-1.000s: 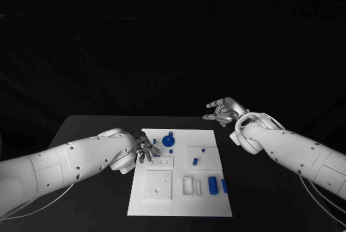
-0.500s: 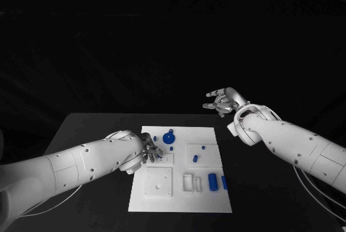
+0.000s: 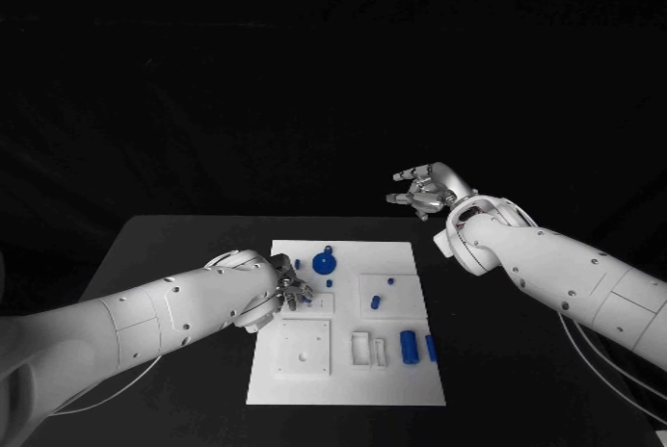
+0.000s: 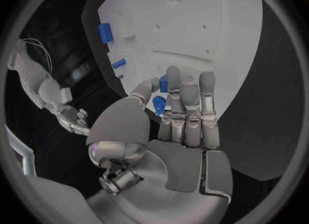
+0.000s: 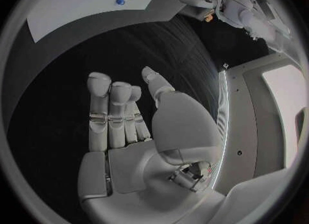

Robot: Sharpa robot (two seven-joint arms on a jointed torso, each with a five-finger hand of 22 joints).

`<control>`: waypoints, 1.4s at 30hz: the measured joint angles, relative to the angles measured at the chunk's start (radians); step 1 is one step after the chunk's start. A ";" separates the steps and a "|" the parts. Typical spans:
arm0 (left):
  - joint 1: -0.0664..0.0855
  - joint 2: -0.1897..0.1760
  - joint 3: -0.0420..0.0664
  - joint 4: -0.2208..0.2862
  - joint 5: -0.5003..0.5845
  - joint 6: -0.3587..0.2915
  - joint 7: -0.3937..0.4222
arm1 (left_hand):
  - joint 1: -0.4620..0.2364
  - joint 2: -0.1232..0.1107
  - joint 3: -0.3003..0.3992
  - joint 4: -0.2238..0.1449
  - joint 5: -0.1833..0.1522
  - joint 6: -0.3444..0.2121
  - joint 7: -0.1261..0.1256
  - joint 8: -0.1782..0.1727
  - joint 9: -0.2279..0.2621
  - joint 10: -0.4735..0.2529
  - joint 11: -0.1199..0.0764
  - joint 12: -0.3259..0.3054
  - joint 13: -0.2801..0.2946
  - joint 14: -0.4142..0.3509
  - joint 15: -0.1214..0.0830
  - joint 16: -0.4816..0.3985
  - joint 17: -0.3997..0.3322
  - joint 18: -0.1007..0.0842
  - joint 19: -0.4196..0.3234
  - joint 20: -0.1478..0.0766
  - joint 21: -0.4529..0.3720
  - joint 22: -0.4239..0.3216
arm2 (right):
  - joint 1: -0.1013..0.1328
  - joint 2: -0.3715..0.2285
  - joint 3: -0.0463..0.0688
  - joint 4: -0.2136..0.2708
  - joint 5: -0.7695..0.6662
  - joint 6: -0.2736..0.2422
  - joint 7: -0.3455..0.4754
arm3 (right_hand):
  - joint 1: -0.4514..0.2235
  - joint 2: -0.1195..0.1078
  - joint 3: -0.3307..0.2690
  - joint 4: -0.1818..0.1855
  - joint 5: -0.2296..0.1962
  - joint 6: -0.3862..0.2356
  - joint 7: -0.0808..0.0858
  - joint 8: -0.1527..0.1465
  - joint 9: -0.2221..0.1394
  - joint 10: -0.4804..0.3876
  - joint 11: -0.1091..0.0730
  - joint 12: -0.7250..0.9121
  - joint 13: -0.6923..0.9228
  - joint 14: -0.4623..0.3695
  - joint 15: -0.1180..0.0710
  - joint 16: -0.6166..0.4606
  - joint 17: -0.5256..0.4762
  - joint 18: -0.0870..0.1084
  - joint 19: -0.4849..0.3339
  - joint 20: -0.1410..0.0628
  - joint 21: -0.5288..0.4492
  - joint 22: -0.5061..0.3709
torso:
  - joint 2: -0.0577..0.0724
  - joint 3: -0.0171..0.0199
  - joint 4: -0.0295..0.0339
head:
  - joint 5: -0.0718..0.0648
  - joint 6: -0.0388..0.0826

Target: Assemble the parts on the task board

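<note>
The white task board [image 3: 348, 370] lies mid-table. My left hand [image 3: 289, 291] is low over its upper left part, fingers straight and close together. One small blue peg shows between its thumb and fingers; I cannot tell whether they touch it. A peg [image 3: 331, 283] lies just beyond the fingertips, and a blue round gear [image 3: 323, 266] sits further back. My right hand [image 3: 428, 192] hangs in the air past the board's far right corner, fingers apart and nothing in it [image 5: 122, 121].
Two thick blue cylinders [image 3: 409, 346] stand side by side on the board's right part, with blue pegs [image 3: 375, 301] above them. White recessed blocks [image 3: 304, 351] take up the board's lower middle. Black table [image 3: 167, 264] surrounds the board.
The whole view has shifted a little. My right hand has risen slightly. My left hand stays over the same part of the board, its fingers edged a bit toward the pegs.
</note>
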 measured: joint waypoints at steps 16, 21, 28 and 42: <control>-0.017 0.016 0.000 -0.018 -0.067 0.000 0.000 | -0.003 -0.012 0.000 0.000 0.000 0.011 -0.007 0.001 0.000 0.005 -0.005 0.007 -0.004 0.014 -0.007 0.000 -0.003 0.001 0.075 0.003 -0.203 0.220 | 0.001 0.000 0.000 0.002 0.001 0.000 -0.001 | -0.005 -0.005 0.004 -0.004 0.005 -0.002 -0.001 0.000 0.000 0.000 0.000 0.000 -0.002 0.000 0.000 0.000 -0.001 -0.001 0.000 0.000 0.000 0.000 | -0.001 -0.0012 0.0007 | -0.004 -0.004; -0.022 0.021 0.000 -0.022 -0.081 0.000 0.001 | -0.004 -0.011 0.000 0.000 0.000 0.011 -0.006 0.001 0.000 0.005 -0.005 0.007 -0.004 0.014 -0.006 0.000 -0.003 0.001 0.075 0.003 -0.206 0.225 | 0.001 0.001 0.000 0.003 0.001 0.001 -0.002 | -0.005 -0.005 0.004 -0.004 0.005 -0.002 -0.001 0.000 0.000 0.000 0.000 0.000 -0.002 0.000 0.000 0.000 -0.001 -0.001 0.000 0.000 0.000 0.001 | -0.001 -0.0014 0.0012 | -0.005 -0.004; -0.030 0.028 0.002 -0.030 -0.094 -0.002 0.004 | -0.003 -0.011 0.000 -0.001 0.000 0.012 -0.006 0.001 0.013 0.005 -0.005 0.007 -0.004 0.016 -0.005 0.000 -0.003 0.001 0.098 0.002 -0.249 0.267 | 0.001 0.001 0.000 0.004 0.001 0.001 -0.002 | -0.009 -0.001 0.007 -0.007 0.005 -0.002 -0.001 0.000 0.000 0.000 0.000 0.000 -0.004 0.000 0.000 0.004 -0.001 -0.001 0.000 0.000 0.000 0.001 | -0.001 -0.0020 0.0012 | -0.006 -0.004; -0.035 0.035 0.004 -0.036 -0.108 -0.007 0.015 | -0.003 -0.011 -0.001 -0.001 0.000 0.013 -0.007 0.000 0.009 0.005 -0.005 0.007 -0.004 0.018 -0.004 0.000 -0.003 0.001 0.113 0.002 -0.284 0.282 | 0.001 0.001 0.000 0.005 0.001 0.002 -0.003 | -0.009 -0.001 0.007 -0.007 0.005 -0.002 -0.001 0.000 0.000 0.002 0.002 0.000 -0.004 0.000 0.000 0.004 -0.001 -0.001 0.000 0.000 0.000 0.001 | -0.001 -0.0011 0.0012 | -0.010 -0.003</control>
